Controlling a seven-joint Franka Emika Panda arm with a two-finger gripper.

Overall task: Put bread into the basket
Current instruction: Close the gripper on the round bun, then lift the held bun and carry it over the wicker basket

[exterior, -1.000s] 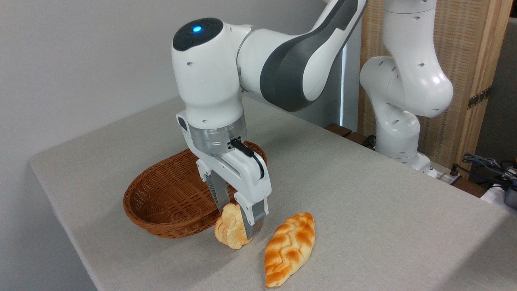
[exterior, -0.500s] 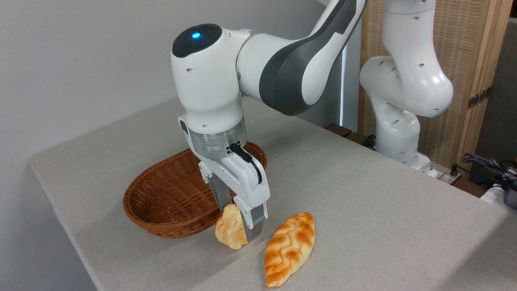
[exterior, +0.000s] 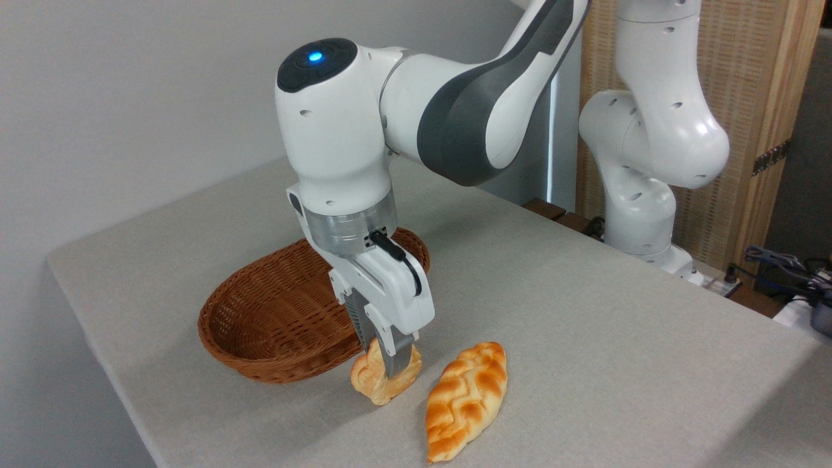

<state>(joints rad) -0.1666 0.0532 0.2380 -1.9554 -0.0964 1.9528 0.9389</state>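
The bread (exterior: 382, 382) is a small pale golden bun on the table, just in front of the right end of the basket. My gripper (exterior: 385, 364) points straight down onto it, and its two fingers have closed into the bun, squeezing its middle. The bun still rests on the tablecloth. The basket (exterior: 286, 318) is an oval reddish-brown wicker one, lying just behind and to the left of the bun, with nothing visible inside; the arm hides its far right part.
A longer orange-brown braided loaf (exterior: 466, 400) lies just right of the bun, near the table's front edge. The arm's white base (exterior: 643, 195) stands at the back right, with cables (exterior: 790, 266) beyond the table's right edge. The table's left edge runs close by the basket.
The fingers, earlier spread on either side of the upright bun, have closed together onto it. The bun is now pinched and sits slightly further right.
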